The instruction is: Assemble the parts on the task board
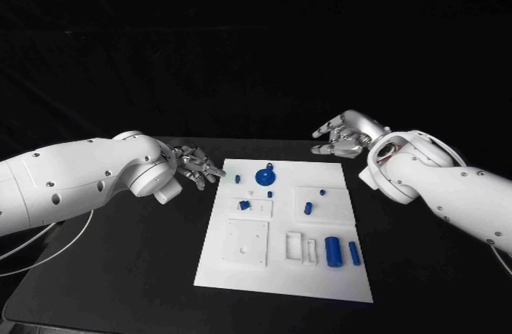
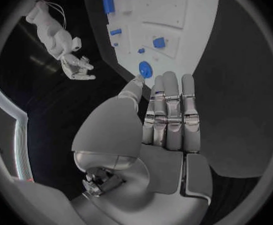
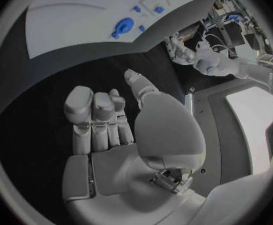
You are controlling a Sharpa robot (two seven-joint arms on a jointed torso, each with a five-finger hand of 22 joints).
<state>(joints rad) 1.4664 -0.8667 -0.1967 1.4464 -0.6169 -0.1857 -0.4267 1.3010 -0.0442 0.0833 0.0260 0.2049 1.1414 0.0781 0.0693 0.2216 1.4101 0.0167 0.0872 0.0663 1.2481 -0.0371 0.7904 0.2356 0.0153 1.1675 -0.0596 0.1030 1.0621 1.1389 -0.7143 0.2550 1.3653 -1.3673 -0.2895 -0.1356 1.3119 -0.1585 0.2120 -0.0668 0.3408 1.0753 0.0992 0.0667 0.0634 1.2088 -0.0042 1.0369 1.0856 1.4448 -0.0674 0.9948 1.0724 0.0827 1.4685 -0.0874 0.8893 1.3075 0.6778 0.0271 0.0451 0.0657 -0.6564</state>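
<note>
The white task board [image 1: 280, 276] lies in the middle of the black table. A round blue part [image 1: 265, 176] sits near its far edge, with small blue parts [image 1: 308, 207] around the middle and two blue cylinders [image 1: 333, 251] near the front right. My left hand [image 1: 195, 165] hovers just off the board's far left corner, fingers stretched out side by side and holding nothing. My right hand [image 1: 342, 138] hangs beyond the board's far right corner, fingers apart and empty. The left wrist view has the left hand [image 2: 168, 115] just short of the round blue part [image 2: 145, 68].
Several raised white blocks and frames [image 1: 248, 239] stand on the board's front half. Bare black table [image 1: 118, 275] stretches to the left and right of the board. The right wrist view has the right hand [image 3: 111, 120] over dark table, apart from the board [image 3: 68, 22].
</note>
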